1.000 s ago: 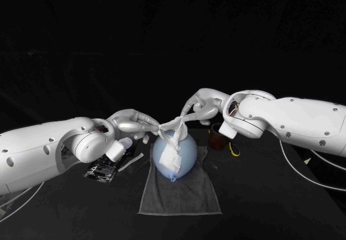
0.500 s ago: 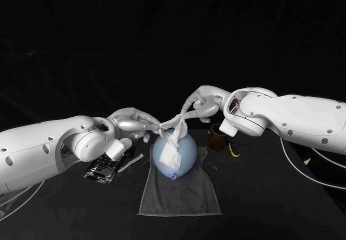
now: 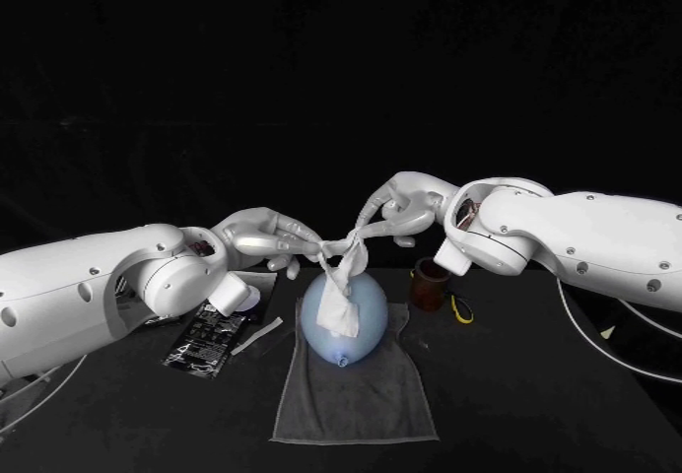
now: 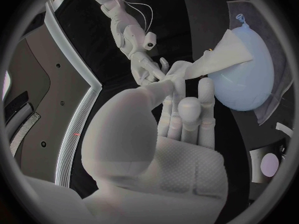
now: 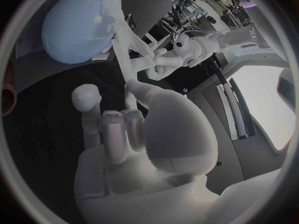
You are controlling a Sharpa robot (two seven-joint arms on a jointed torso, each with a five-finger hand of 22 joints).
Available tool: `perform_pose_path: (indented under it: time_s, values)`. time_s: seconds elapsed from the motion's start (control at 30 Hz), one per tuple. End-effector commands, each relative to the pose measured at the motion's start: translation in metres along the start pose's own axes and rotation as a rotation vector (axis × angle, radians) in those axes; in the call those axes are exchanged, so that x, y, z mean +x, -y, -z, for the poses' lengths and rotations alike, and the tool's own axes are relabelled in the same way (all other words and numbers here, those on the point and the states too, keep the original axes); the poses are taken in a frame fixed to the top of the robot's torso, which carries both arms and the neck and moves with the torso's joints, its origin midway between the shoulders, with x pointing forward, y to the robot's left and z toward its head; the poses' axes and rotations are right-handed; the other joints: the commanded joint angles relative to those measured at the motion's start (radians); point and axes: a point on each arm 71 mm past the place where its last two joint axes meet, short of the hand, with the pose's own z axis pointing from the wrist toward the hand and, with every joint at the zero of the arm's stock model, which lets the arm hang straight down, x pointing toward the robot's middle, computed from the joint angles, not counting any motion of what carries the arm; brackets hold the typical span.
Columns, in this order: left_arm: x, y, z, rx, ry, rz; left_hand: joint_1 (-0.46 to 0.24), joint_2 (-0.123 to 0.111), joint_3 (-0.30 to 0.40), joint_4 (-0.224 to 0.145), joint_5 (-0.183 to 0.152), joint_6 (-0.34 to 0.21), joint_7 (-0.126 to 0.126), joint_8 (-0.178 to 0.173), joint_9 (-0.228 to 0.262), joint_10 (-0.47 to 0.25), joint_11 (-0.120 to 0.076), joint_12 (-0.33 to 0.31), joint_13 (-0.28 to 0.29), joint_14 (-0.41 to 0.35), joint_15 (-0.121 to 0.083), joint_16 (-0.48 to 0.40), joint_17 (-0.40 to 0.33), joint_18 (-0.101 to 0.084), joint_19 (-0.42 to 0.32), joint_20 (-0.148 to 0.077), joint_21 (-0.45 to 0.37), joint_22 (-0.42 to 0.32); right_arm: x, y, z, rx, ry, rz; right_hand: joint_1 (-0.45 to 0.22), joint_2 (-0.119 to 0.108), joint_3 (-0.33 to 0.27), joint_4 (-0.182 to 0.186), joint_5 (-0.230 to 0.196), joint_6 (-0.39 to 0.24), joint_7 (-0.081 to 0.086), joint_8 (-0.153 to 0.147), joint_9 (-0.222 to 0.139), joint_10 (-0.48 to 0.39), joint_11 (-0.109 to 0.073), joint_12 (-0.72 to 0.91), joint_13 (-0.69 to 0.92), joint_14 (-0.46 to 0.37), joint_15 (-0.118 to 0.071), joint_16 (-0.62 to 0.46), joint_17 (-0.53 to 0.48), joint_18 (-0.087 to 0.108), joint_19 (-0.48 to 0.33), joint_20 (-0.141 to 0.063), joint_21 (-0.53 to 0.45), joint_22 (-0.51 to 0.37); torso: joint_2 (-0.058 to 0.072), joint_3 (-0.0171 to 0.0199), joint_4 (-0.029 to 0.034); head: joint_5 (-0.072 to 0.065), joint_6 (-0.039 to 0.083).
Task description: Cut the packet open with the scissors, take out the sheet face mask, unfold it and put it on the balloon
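- The sheet face mask [image 3: 341,284] is held up by its upper edge between the two hands, above the far end of the balloon [image 3: 341,317].
- The mask's upper part is drawn into a narrow twisted band between the hands. Its lower part hangs down in folds and is draped on the top of the balloon (not spread flat over it).
- One end of that band is pinched by the left hand [image 3: 273,236] between thumb and fingertips, with the other fingers curled beside it. The same grip is seen in the left wrist view, where the left hand [image 4: 182,115] meets the mask [image 4: 219,59] beside the balloon [image 4: 250,69].
- The other end is pinched by the right hand [image 3: 394,209], which is raised a little higher than the left. In the right wrist view the mask [image 5: 122,44] is seen stretched from the right hand [image 5: 121,127] towards the balloon [image 5: 74,24].
- The pale blue balloon is laid lengthwise on a grey towel [image 3: 356,399], its knot pointing towards the robot.
- The towel is spread on the black table [image 3: 540,404].
- The black packet [image 3: 203,340] is laid flat on the table beneath the left arm, just beside the towel.
- A brown cup [image 3: 430,284] is stood under the right arm, and the scissors [image 3: 459,304] are laid just beside it (only their yellow handles can be made out).
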Motion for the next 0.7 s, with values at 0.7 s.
perform_pose_path:
  time_s: [0.7]
  values:
    - [0.014, 0.045, 0.006, 0.132, -0.240, -0.002, 0.008, 0.004, 0.017, -0.006, 0.003, 0.006, 0.005, 0.003, 0.008, 0.004, -0.001, 0.006, 0.002, -0.003, -0.005, 0.004, -0.008, 0.013, 0.000, -0.007, 0.009, 0.003, -0.014, -0.022, 0.015, -0.092, -0.026, -0.105, 0.011, -0.002, 0.009, -0.002, 0.003, 0.005, 0.001, 0.006, 0.030, 0.066, -0.002, 0.003, 0.181, 0.091, -0.007, 0.007, 0.221, 0.018, 0.006, 0.003, 0.000, 0.074, 0.003, 0.0000, 0.0014, 0.004, 0.070]
